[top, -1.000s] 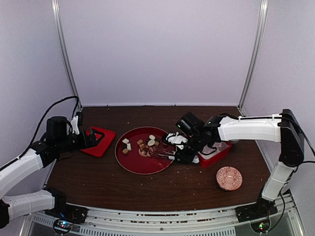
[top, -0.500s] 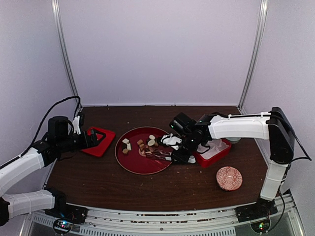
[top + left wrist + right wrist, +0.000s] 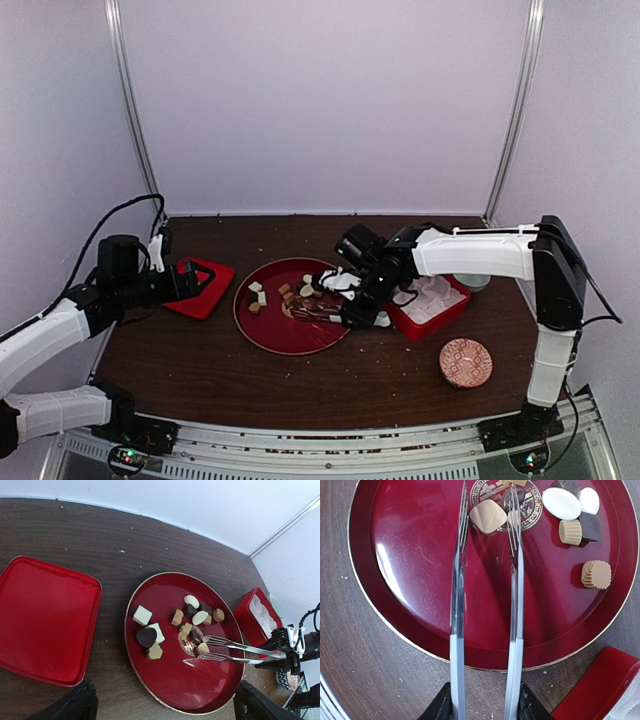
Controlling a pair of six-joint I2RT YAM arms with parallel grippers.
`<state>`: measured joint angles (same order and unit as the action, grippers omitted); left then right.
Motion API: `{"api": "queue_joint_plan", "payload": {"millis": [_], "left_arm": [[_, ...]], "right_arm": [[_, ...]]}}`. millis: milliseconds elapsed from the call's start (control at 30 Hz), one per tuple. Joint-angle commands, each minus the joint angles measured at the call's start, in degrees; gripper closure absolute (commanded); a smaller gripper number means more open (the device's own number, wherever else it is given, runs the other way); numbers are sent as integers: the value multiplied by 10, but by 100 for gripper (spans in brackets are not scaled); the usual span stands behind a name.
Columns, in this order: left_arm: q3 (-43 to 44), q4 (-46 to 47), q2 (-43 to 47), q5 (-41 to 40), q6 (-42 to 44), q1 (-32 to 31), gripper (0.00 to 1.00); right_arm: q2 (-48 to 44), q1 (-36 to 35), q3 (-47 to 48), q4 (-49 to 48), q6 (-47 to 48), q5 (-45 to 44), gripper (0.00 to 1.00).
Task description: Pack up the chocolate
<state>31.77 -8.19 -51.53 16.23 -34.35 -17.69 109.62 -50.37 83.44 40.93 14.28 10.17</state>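
Shiny tongs (image 3: 456,605) over a plate (image 3: 410,580) of chocolate (image 3: 200,618)
Nearest is a small round patterned dish (image 3: 465,362). Past it, the right claw (image 3: 367,300) pinches the thin silver tongs — their forked tips sit either side of one smooth tan piece. The chocolate, brown, tan and cream lumps, lies on the glossy round red plate. The left claw (image 3: 190,282) gapes wide, holding nothing, by a flat square red tray (image 3: 45,620).

Right end effector (image 3: 364,304) shifting leftward away from the box (image 3: 428,324), tongs (image 3: 457,605) reaching farther over the plate (image 3: 395,580), tips now straddling a tan chocolate (image 3: 488,516)
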Motion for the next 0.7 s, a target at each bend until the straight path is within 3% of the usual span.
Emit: {"api": "queue_joint_plan", "payload": {"millis": [0,667], "left_arm": [[22,7,-3,-9,16,-2,2],[34,12,-21,-12,24,-2,2]], "right_arm": [[6,2,15,18,9,1,63],[-99,25,-37,1,-32,86,72]]}}
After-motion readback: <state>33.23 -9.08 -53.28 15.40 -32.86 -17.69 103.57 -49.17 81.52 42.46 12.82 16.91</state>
